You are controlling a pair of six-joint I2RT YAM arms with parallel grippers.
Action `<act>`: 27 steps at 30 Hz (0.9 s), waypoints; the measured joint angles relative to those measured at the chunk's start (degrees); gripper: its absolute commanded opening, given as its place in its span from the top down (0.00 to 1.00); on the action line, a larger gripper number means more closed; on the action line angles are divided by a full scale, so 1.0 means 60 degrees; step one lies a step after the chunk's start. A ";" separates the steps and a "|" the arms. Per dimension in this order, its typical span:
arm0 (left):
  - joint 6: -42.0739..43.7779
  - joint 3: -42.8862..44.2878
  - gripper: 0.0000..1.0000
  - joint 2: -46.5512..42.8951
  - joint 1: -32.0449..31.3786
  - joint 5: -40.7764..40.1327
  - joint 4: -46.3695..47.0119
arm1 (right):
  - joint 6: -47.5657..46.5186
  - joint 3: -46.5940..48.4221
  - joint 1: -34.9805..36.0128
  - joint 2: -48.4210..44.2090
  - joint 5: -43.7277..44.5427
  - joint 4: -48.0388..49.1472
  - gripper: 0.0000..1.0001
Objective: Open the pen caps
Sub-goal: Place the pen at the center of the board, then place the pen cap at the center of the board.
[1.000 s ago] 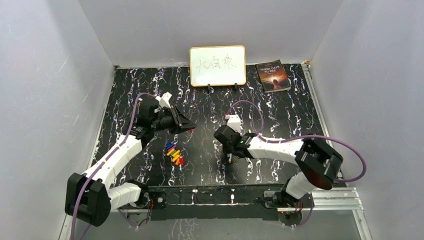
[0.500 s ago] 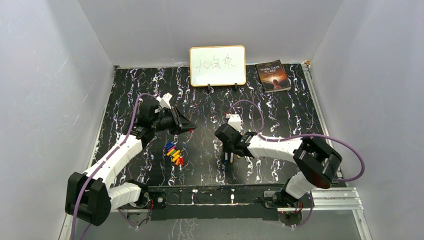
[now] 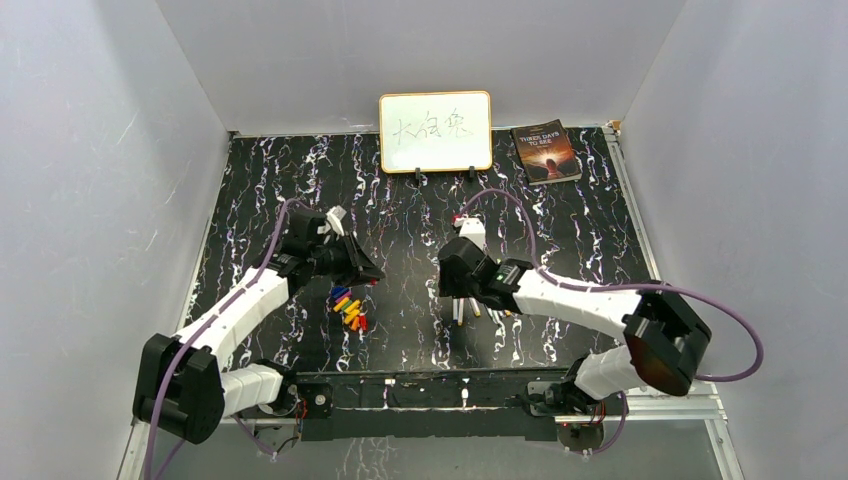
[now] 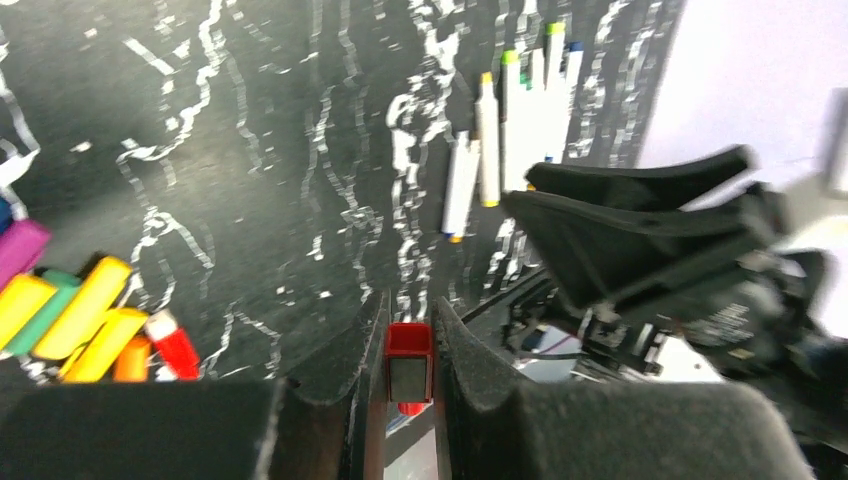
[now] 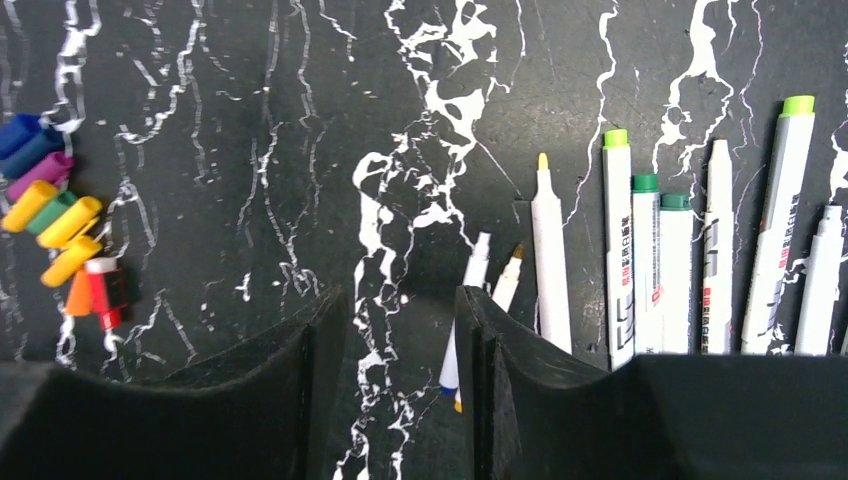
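Observation:
My left gripper [image 3: 368,278] is shut on a small red cap [image 4: 409,362], held upright between the fingertips well above the table. Below it and to the left lies a pile of loose caps [image 3: 348,308] in blue, purple, yellow, orange and red; the pile also shows in the left wrist view [image 4: 80,320] and the right wrist view [image 5: 60,230]. My right gripper [image 5: 400,310] is open and empty, hovering over the left end of a row of several uncapped white pens [image 5: 640,270]. The pens also show in the top view [image 3: 478,308]. Two short pens [image 5: 478,270] lie below the right finger.
A small whiteboard [image 3: 435,131] stands at the back centre, with a book [image 3: 545,152] to its right. White walls close in the black marbled table [image 3: 560,230]. My right gripper [image 4: 640,225] shows close by in the left wrist view.
My left gripper has moved down and nearer with the red cap, towards the cap pile. My right arm has shifted slightly back and right over the pens.

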 measured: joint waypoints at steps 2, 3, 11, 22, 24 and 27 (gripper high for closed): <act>0.0299 0.0004 1.00 0.0120 -0.0113 -0.0393 -0.0437 | -0.0073 0.0026 0.0000 -0.0284 -0.0142 -0.0117 0.57; 0.0444 0.0007 1.00 0.0178 -0.0178 -0.0597 -0.0667 | -0.0087 0.0029 0.0000 -0.0437 -0.0215 -0.0189 0.57; 0.1056 0.0073 1.00 0.0801 -0.0973 -0.1993 -0.1723 | -0.0084 0.0026 -0.0015 -0.1566 -0.0525 -0.0616 0.55; 0.1078 0.0149 0.99 0.1643 -0.1687 -0.3082 -0.1953 | -0.0004 -0.0601 -0.0113 -0.2328 -0.0801 -0.0860 0.55; 0.1075 0.0149 0.99 0.1716 -0.1701 -0.3202 -0.1945 | 0.0029 -0.0743 -0.0120 -0.2419 -0.0841 -0.0860 0.55; 0.1053 0.0142 0.98 0.1814 -0.1759 -0.3359 -0.1942 | 0.0087 -0.0896 -0.0127 -0.2499 -0.0911 -0.0860 0.54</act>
